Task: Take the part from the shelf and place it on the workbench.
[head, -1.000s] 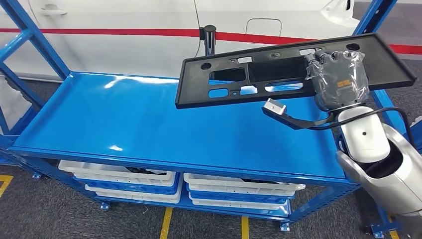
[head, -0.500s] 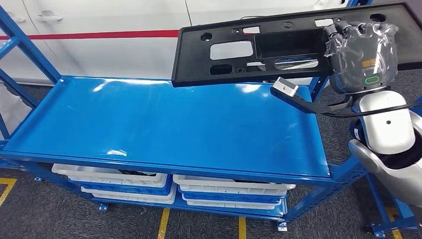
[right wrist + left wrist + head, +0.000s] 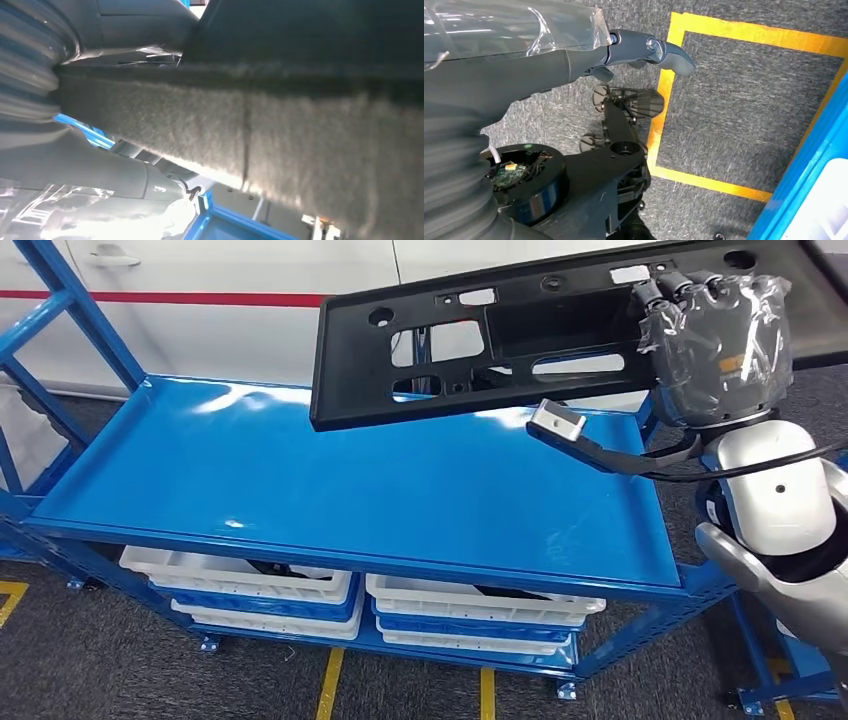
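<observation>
Right hand [image 3: 715,350], plastic-wrapped, grips the long black part [image 3: 520,335] near one end, carried flat in the air above the blue table [image 3: 300,480], likely to clear its rim before setting down; left hand [image 3: 574,45] hangs, holding nothing.

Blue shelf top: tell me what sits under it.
Under the blue shelf top, white trays are stacked on a lower level, with dark items inside. The shelf top covers most of their contents.

Bare glossy blue metal shelf top [image 3: 330,490] below right hand [image 3: 715,345]; blue steel upright [image 3: 85,325] far off to its left.
</observation>
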You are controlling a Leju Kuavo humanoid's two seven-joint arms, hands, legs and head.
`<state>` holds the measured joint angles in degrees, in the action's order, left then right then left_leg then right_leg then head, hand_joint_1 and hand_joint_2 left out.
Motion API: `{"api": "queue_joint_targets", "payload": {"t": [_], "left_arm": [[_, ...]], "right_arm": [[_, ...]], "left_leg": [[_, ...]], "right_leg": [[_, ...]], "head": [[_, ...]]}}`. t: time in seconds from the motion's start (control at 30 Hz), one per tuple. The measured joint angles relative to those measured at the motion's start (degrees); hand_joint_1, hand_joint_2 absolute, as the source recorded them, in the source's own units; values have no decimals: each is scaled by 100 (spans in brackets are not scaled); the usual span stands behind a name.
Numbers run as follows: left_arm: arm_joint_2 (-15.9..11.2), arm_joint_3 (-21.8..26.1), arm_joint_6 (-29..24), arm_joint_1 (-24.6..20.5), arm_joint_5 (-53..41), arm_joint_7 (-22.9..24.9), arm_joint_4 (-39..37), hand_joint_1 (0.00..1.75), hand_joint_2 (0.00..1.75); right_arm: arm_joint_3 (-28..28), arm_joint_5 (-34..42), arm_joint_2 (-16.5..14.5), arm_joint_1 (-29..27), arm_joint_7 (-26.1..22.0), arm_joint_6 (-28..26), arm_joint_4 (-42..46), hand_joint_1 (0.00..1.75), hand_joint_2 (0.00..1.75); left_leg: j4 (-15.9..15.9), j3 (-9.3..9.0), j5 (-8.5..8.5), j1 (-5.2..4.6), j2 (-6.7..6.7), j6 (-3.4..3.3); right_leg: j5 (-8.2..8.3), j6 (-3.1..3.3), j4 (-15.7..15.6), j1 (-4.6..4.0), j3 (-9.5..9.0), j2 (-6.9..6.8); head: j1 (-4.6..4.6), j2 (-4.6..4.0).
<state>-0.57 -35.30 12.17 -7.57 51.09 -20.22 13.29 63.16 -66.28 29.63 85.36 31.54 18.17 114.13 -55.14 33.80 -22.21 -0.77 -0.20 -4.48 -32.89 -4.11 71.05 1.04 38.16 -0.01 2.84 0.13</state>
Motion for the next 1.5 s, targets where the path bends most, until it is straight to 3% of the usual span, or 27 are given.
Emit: {"api": "queue_joint_targets", "payload": {"t": [0.07, 0.13, 0.17, 0.27, 0.33, 0.4, 0.43, 0.47, 0.5, 0.53, 0.63, 0.7, 0.77, 0.83, 0.93, 0.97, 1.0, 1.03, 1.1, 1.17, 1.2, 1.27, 1.3, 1.33, 1.43, 1.47, 1.5], "left_arm": [[2, 0, 0, 0, 8, 0, 0, 0, 175], [1, 0, 0, -1, 16, 0, 0, 0, 175], [1, 0, 0, -1, 19, 0, 0, 0, 175], [-1, 0, 0, 12, 29, -2, -4, 0, 175], [1, 0, 1, 26, 36, -9, -8, 0, 175], [3, 0, 1, 30, 35, -25, -9, 0, 175], [3, 0, 1, 30, 35, -34, -9, 0, 175], [3, 0, 0, 30, 37, -44, -9, 0, 175], [3, 0, 0, 31, 42, -52, -9, 0, 175], [3, 0, 0, 30, 49, -59, -9, 0, 175], [3, 0, 0, 22, 74, -73, -9, 0, 175], [3, 0, 0, 25, 79, -79, -10, 0, 175], [3, 0, 0, 35, 80, -81, -11, 0, 175], [3, 1, -3, 35, 84, -81, -11, 0, 175], [2, 2, -13, 36, 94, -83, -13, 0, 175], [3, 2, -13, 40, 96, -83, -13, 0, 175], [4, 2, -13, 44, 98, -83, -13, 0, 175], [4, 2, -13, 47, 102, -83, -13, 0, 175], [5, 2, -14, 50, 114, -85, -13, 0, 175], [5, 2, -14, 49, 128, -90, -13, 0, 175], [5, 2, -14, 51, 133, -92, -13, 0, 175], [0, 2, -13, 64, 139, -94, -16, 0, 175], [-3, 2, -13, 72, 140, -93, -20, 0, 175], [-5, 1, -13, 80, 144, -93, -24, 0, 175], [-4, 0, -14, 86, 166, -92, -28, 0, 175], [-4, 0, -15, 83, 176, -92, -28, 0, 175], [-4, 0, -15, 80, 186, -92, -28, 0, 175]], "right_arm": [[40, 8, -27, 27, -15, -1, 29, 175, 175], [63, 14, -66, 73, -32, 0, 61, 175, 175], [78, 19, -85, 96, -40, 2, 74, 175, 175], [134, 39, -150, 136, -63, 18, 102, 175, 175], [167, 50, -207, 156, -69, 33, 111, 175, 175], [191, 74, -256, 168, -72, 49, 121, 175, 175], [206, 87, -271, 168, -72, 55, 128, 175, 175], [228, 101, -281, 168, -73, 60, 136, 175, 175], [251, 115, -289, 168, -73, 63, 142, 175, 175], [272, 128, -294, 169, -73, 64, 148, 175, 175], [298, 152, -296, 195, -71, 66, 171, 175, 175], [304, 159, -304, 229, -70, 69, 187, 175, 175], [311, 182, -310, 246, -70, 81, 195, 175, 175], [315, 207, -302, 255, -70, 96, 207, 175, 175], [326, 215, -293, 261, -70, 104, 233, 175, 175], [339, 216, -292, 259, -70, 108, 238, 175, 175], [355, 217, -290, 257, -70, 113, 240, 175, 175], [370, 219, -289, 256, -70, 117, 242, 175, 175], [386, 225, -286, 266, -63, 134, 248, 175, 175], [388, 243, -286, 299, -50, 165, 270, 175, 175], [389, 257, -285, 321, -38, 187, 281, 175, 175], [393, 296, -270, 348, -4, 228, 290, 175, 175], [399, 315, -259, 364, 14, 252, 291, 175, 175], [404, 335, -247, 374, 34, 272, 294, 175, 175], [411, 443, -224, 409, 98, 317, 303, 175, 175], [411, 487, -216, 415, 120, 325, 304, 175, 175], [411, 530, -207, 418, 142, 330, 304, 175, 175]], "left_leg": [[-9, 41, 40, -2, -2, 19], [-14, 74, 83, -16, -5, 63], [-16, 89, 109, -22, -6, 91], [-32, 146, 146, -24, -10, 184], [-343, 294, -148, -3, -10, 255], [-1099, 560, -681, 41, -7, 320], [-1480, 669, -870, 59, -7, 344], [-1715, 704, -950, 71, -7, 360], [-1739, 635, -914, 81, -7, 368], [-1516, 445, -787, 90, -7, 370], [-254, -376, -455, 83, -24, 320], [66, -532, -432, 46, -40, 256], [78, -475, -360, 36, -36, 174], [97, -398, -264, 42, -21, 71], [97, -231, -116, 23, -4, -12], [95, -172, -68, 12, -1, -21], [93, -113, -20, 1, 0, -24], [91, -60, 25, -9, -1, -24], [87, 19, 102, -25, -4, -10], [84, 72, 181, -51, -9, 29], [88, 94, 225, -59, -9, 58], [97, 141, 296, -63, -9, 122], [54, 186, 248, -57, -9, 158], [-93, 263, 91, -45, -10, 202], [-1188, 635, -724, 51, -8, 343], [-1541, 710, -867, 84, -8, 380], [-1734, 704, -884, 111, -7, 410]], "right_leg": [[307, 12, -740, 2, -472, -4], [502, 58, -1429, -23, -868, -1], [521, 88, -1572, -39, -934, 2], [600, 208, -1618, -40, -878, -3], [690, 289, -1640, -11, -796, -18], [773, 319, -1638, -8, -685, -25], [815, 319, -1636, -8, -627, -26], [856, 314, -1632, -7, -570, -26], [896, 305, -1630, -6, -517, -25], [934, 292, -1627, -3, -470, -24], [1033, 215, -1628, -2, -378, -23], [1101, 149, -1638, 0, -352, -24], [1139, 80, -1637, 10, -329, -22], [888, 35, -1395, 18, -207, -16], [121, 5, -247, 17, 175, -9], [8, 3, 68, 13, 241, -7], [17, 9, 185, 10, 207, -5], [128, 26, 63, 8, 57, -6], [401, 85, -720, -8, -520, -7], [494, 140, -1502, -43, -1015, -12], [494, 161, -1691, -61, -1114, -12], [558, 210, -1761, -54, -1072, -19], [607, 242, -1768, -33, -1029, -21], [668, 284, -1777, -10, -974, -26], [846, 350, -1777, 17, -762, -25], [902, 340, -1775, 20, -689, -22], [956, 325, -1772, 24, -618, -19]], "head": [[1, 0], [1, 1], [2, 1], [3, 1], [4, 1], [6, 1], [6, 0], [6, 0], [6, 0], [5, 0], [4, 1], [2, 1], [3, 0], [1, 1], [-1, 1], [-1, 1], [-2, 1], [-2, 1], [-2, 0], [-1, 1], [1, 1], [0, 1], [1, 0], [1, 0], [4, 0], [4, 0], [3, 0]]}}
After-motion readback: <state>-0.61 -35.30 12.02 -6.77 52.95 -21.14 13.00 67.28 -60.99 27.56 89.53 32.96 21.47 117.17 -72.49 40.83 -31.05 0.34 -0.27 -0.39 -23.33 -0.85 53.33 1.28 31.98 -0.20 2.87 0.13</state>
